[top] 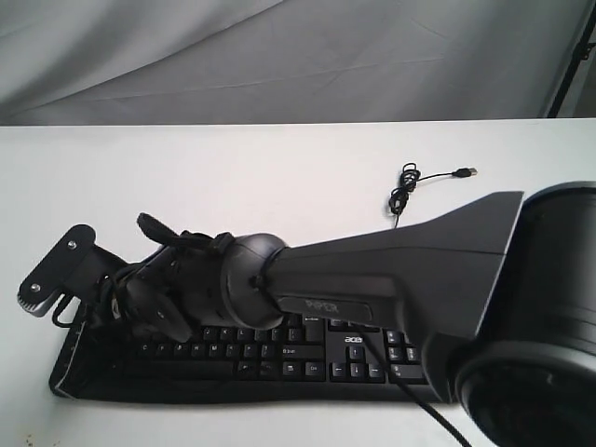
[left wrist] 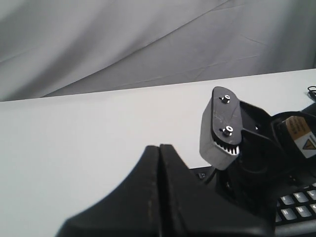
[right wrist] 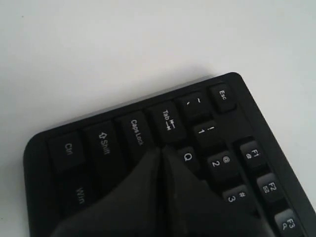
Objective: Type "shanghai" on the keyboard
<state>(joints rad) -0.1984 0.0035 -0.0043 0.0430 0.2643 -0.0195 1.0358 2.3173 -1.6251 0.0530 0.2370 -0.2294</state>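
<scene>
The black keyboard (top: 279, 358) lies along the near edge of the white table. My right arm reaches across it from the right to its left end. Its gripper (right wrist: 162, 148) is shut with nothing between the fingers, and the tip is down among the Caps Lock, Tab and Q keys of the keyboard (right wrist: 103, 143). In the exterior view that gripper (top: 121, 312) is a dark mass hiding the left keys. My left gripper (left wrist: 159, 146) is shut and empty, with a corner of the keyboard (left wrist: 296, 205) beyond it. I cannot pick it out in the exterior view.
The keyboard's thin USB cable (top: 410, 186) is coiled on the table behind it, plug lying free. A black bracket (top: 56, 270) (left wrist: 222, 128) on the right arm's wrist sticks out past the keyboard's left end and also shows close to the left gripper. Grey cloth hangs behind the table.
</scene>
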